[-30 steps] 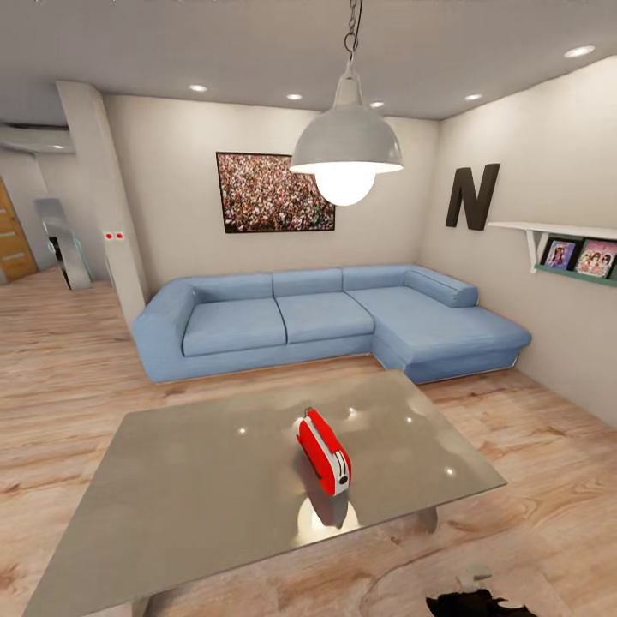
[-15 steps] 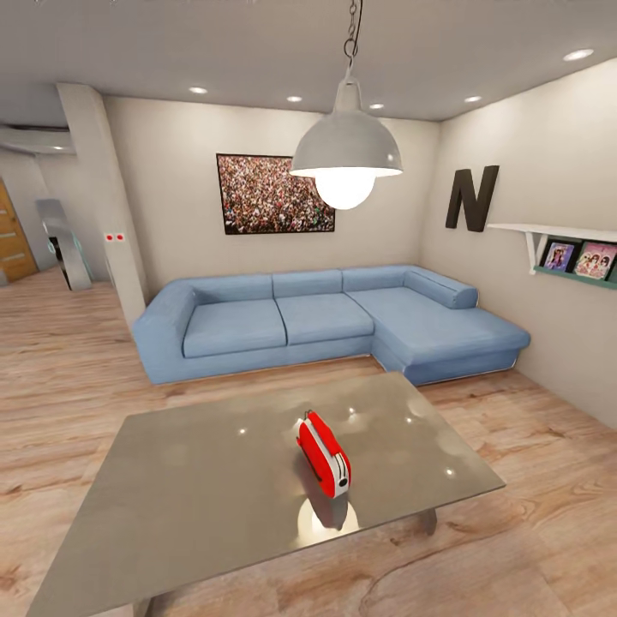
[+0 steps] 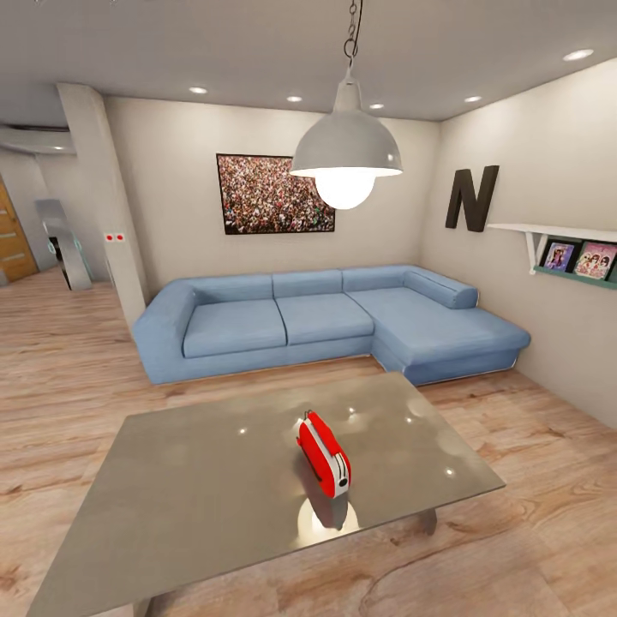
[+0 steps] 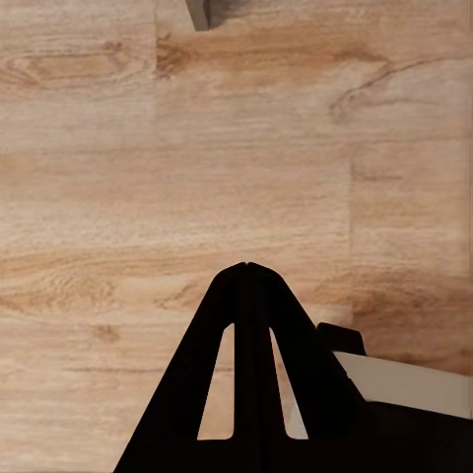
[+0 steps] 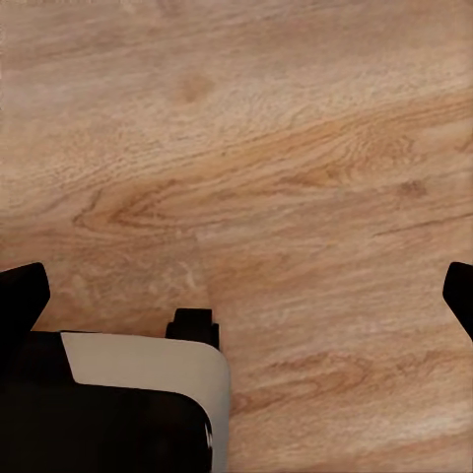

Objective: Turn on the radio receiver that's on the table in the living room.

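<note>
We see the living room [image 3: 171,171], beige-walled, with a wood floor [image 3: 60,377] and a light-blue L-shaped sofa [image 3: 326,321] along the far wall. Nearer to us stands the desk [image 3: 188,488], its glossy grey top reflecting the grey dome lamp [image 3: 346,154] that hangs above. The radio receiver [image 3: 324,454] stands upright on the desk, right of its middle, toward the near edge, apart from everything else. Over bare floor, our left pincer [image 4: 247,266] has its tips pressed together, and our right pincer [image 5: 236,286] is spread wide, holding nothing.
</note>
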Robot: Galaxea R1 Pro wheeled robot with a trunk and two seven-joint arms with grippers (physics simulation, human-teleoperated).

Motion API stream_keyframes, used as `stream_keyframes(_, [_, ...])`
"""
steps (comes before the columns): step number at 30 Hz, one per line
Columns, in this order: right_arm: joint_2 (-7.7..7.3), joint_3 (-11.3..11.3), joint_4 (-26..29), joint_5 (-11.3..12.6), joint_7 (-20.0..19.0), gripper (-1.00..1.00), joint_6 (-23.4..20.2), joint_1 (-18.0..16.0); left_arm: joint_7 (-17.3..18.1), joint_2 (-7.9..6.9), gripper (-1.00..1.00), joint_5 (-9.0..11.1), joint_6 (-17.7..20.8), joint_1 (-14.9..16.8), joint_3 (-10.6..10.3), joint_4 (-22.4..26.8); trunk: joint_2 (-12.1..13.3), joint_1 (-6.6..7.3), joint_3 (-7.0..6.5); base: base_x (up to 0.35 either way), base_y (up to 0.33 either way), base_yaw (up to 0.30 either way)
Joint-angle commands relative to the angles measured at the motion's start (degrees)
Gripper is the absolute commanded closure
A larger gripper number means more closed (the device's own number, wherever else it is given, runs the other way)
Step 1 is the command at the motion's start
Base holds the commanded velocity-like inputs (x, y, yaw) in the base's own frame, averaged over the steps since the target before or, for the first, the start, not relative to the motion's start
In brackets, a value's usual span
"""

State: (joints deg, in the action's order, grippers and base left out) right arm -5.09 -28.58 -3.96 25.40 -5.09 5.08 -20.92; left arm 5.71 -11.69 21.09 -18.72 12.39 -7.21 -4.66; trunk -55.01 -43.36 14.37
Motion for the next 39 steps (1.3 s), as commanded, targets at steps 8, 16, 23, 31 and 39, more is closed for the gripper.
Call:
stream_keyframes(8, [0.14,0.02,0.0,0.0,-0.01,-1.0,0.01,0.0,0.0,2.33,1.0,0.01,0.0,0.0,0.0,0.0,0.0,0.0,0.0,0.0,0.0,0.0])
stream_keyframes(16, [0.17,0.02,0.0,-0.01,-0.01,-1.0,0.02,0.0,0.06,6.5,1.0,0.06,0.04,0.0,0.0,0.0,0.0,0.0,0.0,0.0,0.0,0.0])
stream_keyframes(23, [0.17,0.02,0.0,0.0,-0.01,-1.0,0.02,0.0,0.09,10.4,1.0,0.09,0.08,0.0,0.01,0.0,0.0,0.0,0.0,0.0,0.0,0.0])
stream_keyframes(31, [0.17,0.02,0.0,-0.02,-0.01,-1.0,0.02,0.0,0.09,11.99,1.0,0.09,0.09,0.0,0.0,0.0,0.0,0.0,0.0,0.0,0.0,0.0])
stream_keyframes(39, [0.17,0.02,0.0,0.0,-0.01,-1.0,0.02,0.0,0.09,12.1,1.0,0.09,0.09,0.0,0.01,0.0,0.0,0.0,0.0,0.0,0.0,0.0])
